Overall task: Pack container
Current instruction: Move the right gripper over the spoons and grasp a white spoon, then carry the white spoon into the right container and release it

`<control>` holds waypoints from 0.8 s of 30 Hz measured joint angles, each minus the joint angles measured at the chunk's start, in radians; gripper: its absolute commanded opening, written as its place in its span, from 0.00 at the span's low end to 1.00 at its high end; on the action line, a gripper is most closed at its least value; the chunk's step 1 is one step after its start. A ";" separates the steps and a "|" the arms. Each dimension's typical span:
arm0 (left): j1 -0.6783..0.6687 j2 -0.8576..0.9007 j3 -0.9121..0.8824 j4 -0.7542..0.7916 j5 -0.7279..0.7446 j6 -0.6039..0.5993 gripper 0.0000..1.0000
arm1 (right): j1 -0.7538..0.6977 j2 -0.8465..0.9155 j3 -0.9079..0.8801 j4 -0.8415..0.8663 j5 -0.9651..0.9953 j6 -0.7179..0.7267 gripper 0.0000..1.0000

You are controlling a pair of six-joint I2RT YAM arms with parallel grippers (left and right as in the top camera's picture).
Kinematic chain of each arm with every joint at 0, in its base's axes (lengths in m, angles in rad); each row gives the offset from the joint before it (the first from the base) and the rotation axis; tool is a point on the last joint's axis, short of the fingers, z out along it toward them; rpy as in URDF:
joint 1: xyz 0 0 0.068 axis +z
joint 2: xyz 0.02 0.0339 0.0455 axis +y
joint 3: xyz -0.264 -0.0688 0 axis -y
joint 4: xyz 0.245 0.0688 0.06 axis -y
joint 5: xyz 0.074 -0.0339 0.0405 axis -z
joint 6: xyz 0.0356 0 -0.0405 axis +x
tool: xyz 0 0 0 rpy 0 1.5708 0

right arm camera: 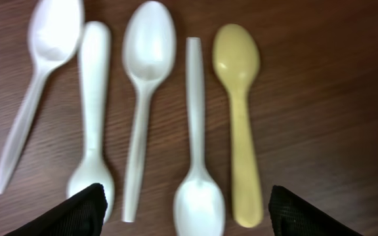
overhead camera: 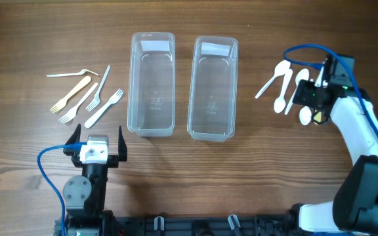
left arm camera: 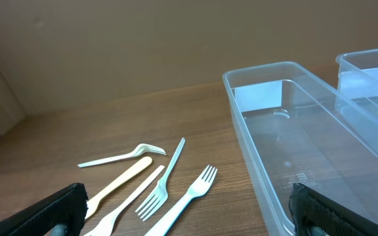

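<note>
Right end effector (right arm camera: 189,210) spread over five spoons (right arm camera: 148,46) (one tan), left end effector (left arm camera: 189,211) apart near forks (left arm camera: 190,192)

- The pincer (right arm camera: 190,213) is spread wide, with dark fingertips (right arm camera: 84,211) at both lower corners.
- Between and beyond them, five spoons lie side by side on a wooden table (right arm camera: 333,98).
- Four white spoons (right arm camera: 148,46) have bowls alternately far and near.
- The tan spoon (right arm camera: 237,59) lies closest to the right fingertip, bowl far.
</note>
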 measured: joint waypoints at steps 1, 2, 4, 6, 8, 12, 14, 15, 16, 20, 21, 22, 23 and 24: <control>0.000 0.000 0.000 0.000 0.000 0.000 1.00 | -0.015 0.000 0.000 -0.002 0.000 -0.006 0.83; 0.000 0.000 0.000 0.000 0.000 0.000 1.00 | -0.029 0.000 0.000 -0.002 0.000 -0.011 0.83; 0.000 0.000 0.000 0.000 0.000 0.000 1.00 | -0.052 0.000 0.000 -0.002 0.000 -0.021 0.83; 0.000 0.000 0.000 0.000 0.000 0.000 1.00 | -0.071 0.000 0.000 0.002 0.000 -0.034 0.79; 0.000 0.000 0.000 0.000 0.000 0.000 1.00 | -0.075 0.000 0.000 0.020 0.000 -0.055 0.79; 0.000 0.000 0.000 0.000 0.000 0.000 1.00 | -0.075 0.027 0.001 0.086 -0.001 -0.097 0.79; 0.000 0.000 0.000 0.000 0.000 0.000 1.00 | -0.075 0.059 0.001 0.101 -0.011 -0.105 0.78; 0.000 0.000 0.000 0.000 0.000 0.000 1.00 | -0.075 0.082 0.002 0.105 -0.016 -0.109 0.76; 0.000 0.000 0.000 0.000 0.000 0.000 1.00 | -0.075 0.100 0.002 0.106 -0.020 -0.111 0.72; 0.000 0.000 0.000 0.000 0.000 0.000 1.00 | -0.072 0.181 0.002 0.127 -0.066 -0.103 0.60; 0.000 0.000 0.000 0.000 0.000 0.000 1.00 | -0.068 0.183 0.002 0.132 -0.072 -0.099 0.53; 0.000 0.000 0.000 0.000 0.000 0.000 1.00 | -0.063 0.183 0.002 0.134 -0.072 -0.095 0.50; 0.000 0.000 0.000 0.000 0.000 0.000 1.00 | -0.057 0.183 0.002 0.136 -0.072 -0.085 0.47; 0.000 0.000 0.000 0.000 0.000 0.000 1.00 | -0.049 0.183 0.002 0.138 -0.074 -0.079 0.43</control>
